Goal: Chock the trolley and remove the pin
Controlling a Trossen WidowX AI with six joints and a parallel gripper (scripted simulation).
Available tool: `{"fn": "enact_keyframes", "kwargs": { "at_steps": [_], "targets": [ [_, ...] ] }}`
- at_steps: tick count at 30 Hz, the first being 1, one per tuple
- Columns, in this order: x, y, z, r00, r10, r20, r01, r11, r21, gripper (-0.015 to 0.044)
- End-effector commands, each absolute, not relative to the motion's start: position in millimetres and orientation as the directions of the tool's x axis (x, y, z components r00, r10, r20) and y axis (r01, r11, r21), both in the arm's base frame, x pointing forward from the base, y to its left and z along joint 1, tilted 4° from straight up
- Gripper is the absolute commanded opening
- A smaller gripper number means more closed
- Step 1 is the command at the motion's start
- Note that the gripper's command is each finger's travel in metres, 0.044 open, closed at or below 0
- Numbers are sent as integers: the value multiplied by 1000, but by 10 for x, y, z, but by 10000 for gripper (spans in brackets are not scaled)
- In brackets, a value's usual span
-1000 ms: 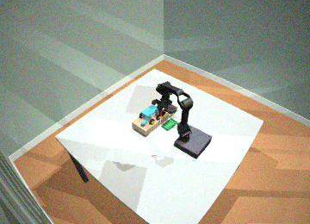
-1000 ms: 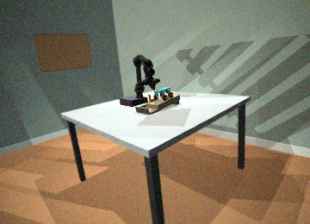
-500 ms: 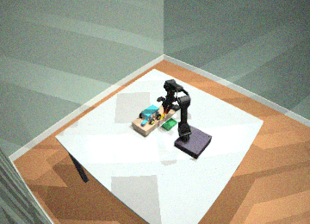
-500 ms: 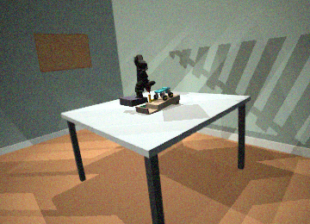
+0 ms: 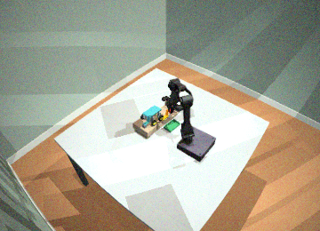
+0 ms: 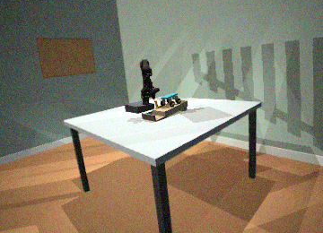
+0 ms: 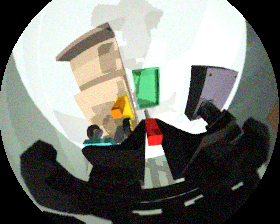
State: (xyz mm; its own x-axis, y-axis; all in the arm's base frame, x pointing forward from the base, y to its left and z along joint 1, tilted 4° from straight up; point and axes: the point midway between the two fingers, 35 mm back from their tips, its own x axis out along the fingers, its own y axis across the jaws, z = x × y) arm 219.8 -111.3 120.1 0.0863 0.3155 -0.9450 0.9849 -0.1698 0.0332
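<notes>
A white table on dark legs stood under the end effector. Beyond and below it spread a wooden floor. An orange panel hung on the wall well off to its side.

Black jointed arm — dark square base
</notes>
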Motion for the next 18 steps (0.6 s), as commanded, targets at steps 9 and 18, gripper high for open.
{"fn": "enact_keyframes", "kwargs": {
  "at_steps": [9, 18],
  "targets": [
    [2186, -1094, 1224, 117, 242, -963, 866, -500, -21, 0],
    [2180, -1078, 1229, 141, 194, -971, 694, -719, -43, 0]
  ]
}}
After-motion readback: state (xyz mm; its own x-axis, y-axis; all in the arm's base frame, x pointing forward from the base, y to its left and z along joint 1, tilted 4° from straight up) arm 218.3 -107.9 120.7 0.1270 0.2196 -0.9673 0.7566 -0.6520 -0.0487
